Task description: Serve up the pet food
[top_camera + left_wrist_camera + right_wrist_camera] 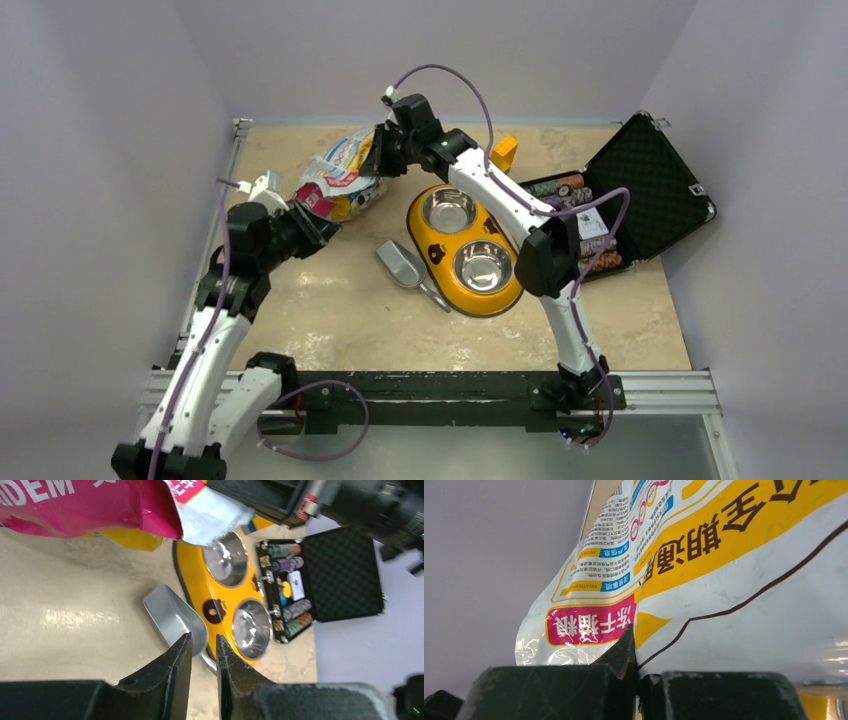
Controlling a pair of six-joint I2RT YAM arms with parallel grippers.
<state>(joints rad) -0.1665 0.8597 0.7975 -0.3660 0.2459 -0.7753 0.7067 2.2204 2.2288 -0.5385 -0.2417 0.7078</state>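
Pet food bag at the far-left of the tabletop, right hand clamped on it.

Right hand: fingers closed on the bag's glossy film at its far edge, and the wrist view shows the film pinched at the tips. Left hand is at the bag's near, pink end. Its jaws stand a narrow gap apart with nothing between them. Yellow two-bowl feeder sits just right of the bag. Metal scoop lies on the tabletop just beside the feeder's left edge. Open case of poker chips is to the right of the feeder.
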